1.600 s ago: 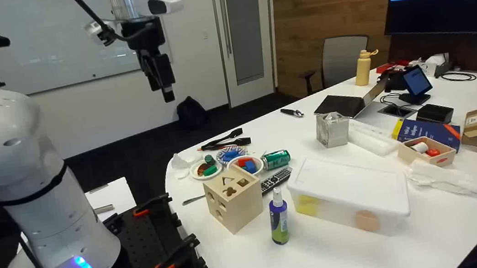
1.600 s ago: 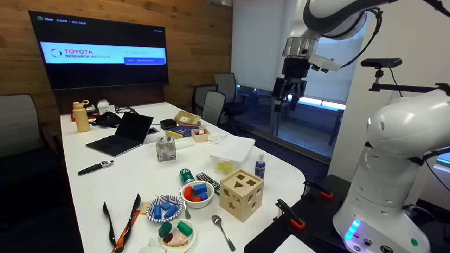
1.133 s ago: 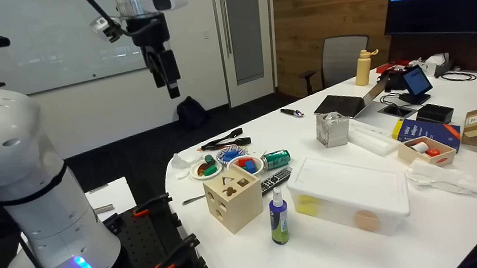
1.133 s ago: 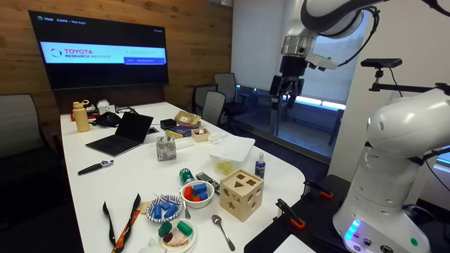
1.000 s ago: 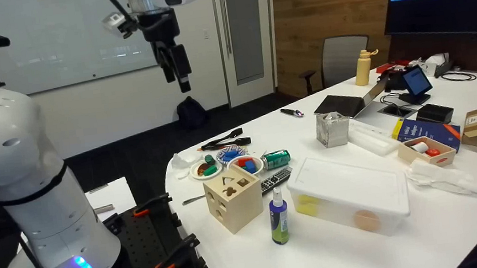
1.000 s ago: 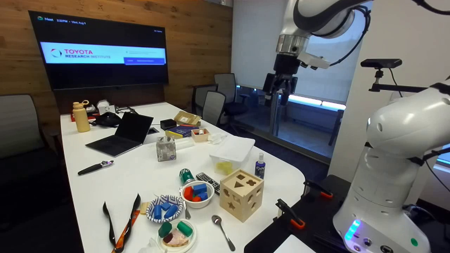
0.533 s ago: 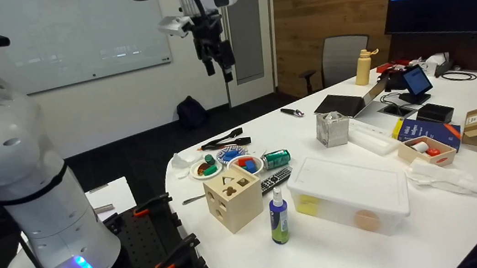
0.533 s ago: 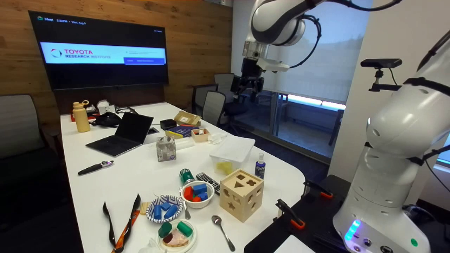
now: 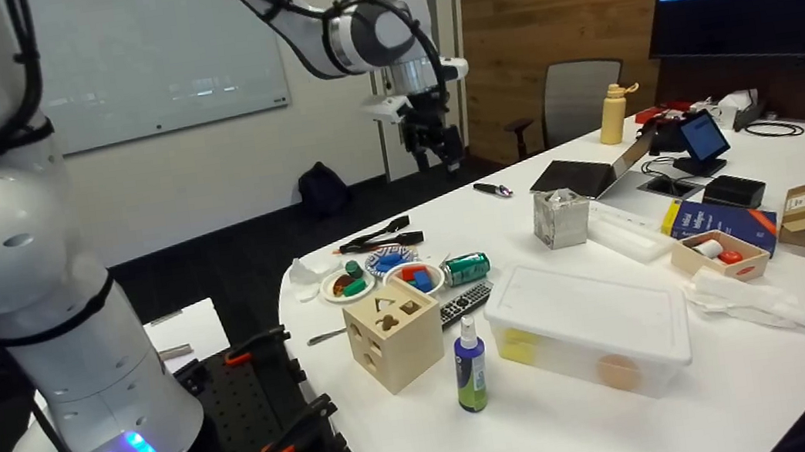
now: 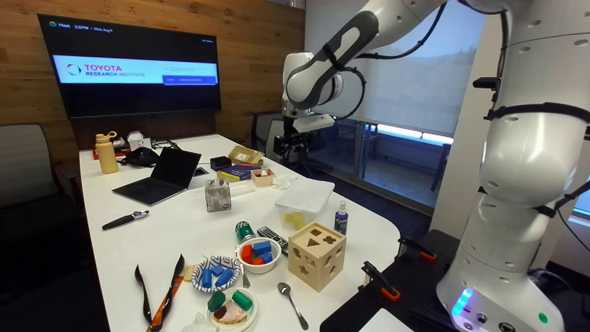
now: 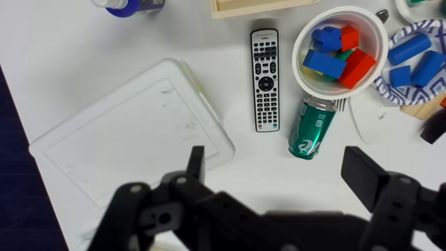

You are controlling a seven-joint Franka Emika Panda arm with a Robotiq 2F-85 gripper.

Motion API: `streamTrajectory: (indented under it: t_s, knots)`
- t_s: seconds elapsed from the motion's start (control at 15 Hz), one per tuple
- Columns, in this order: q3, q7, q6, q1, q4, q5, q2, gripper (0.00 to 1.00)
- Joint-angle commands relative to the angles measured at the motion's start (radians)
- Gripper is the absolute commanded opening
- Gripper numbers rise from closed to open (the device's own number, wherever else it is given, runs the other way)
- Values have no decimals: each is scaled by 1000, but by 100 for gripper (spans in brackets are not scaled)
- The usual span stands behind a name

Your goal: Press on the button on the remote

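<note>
My gripper (image 11: 275, 157) stands wide: in the wrist view its two black fingers (image 11: 197, 162) are spread well apart, and I see white table (image 11: 271, 181) down through the gap between the tips. In both exterior views it hangs from the arm (image 9: 385, 37), pointing down, in the air above the level of the table; it looks small and dark from there, so I trust the wrist view for the spread.

The remote (image 11: 266, 82) lies flat on the table, buttons (image 11: 267, 108) up, well apart from the fingers and further up my wrist view, where its long side runs top to bottom. A red button (image 11: 260, 126) and a teal one (image 11: 275, 125) sit at its lower end. Just beside it, on picture right, a green can (image 11: 311, 129) lies on its side, and a white bowl (image 11: 383, 48) of coloured blocks (image 11: 324, 63) sits near both. On picture left is a clear box with a white lid (image 11: 132, 139), and past the remote's upper end, near it, I have the wooden shape box (image 10: 318, 260), with a spray bottle (image 9: 471, 372) standing upright close by
</note>
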Motion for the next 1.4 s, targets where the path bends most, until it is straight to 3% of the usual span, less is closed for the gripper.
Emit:
streamTrajectory:
  t_s: [0.0,0.4,0.47,0.6,1.2,1.33]
  knots:
    - [-46,62,32,30,173,-52,239,100]
    - [-58,17,37,41,309,56,453,97]
    - [-54,17,36,43,317,78,471,74]
    - [-61,31,42,56,324,97,495,69]
    - [-51,8,87,31,348,205,620,1]
    - [-44,-2,108,26,363,228,651,0]
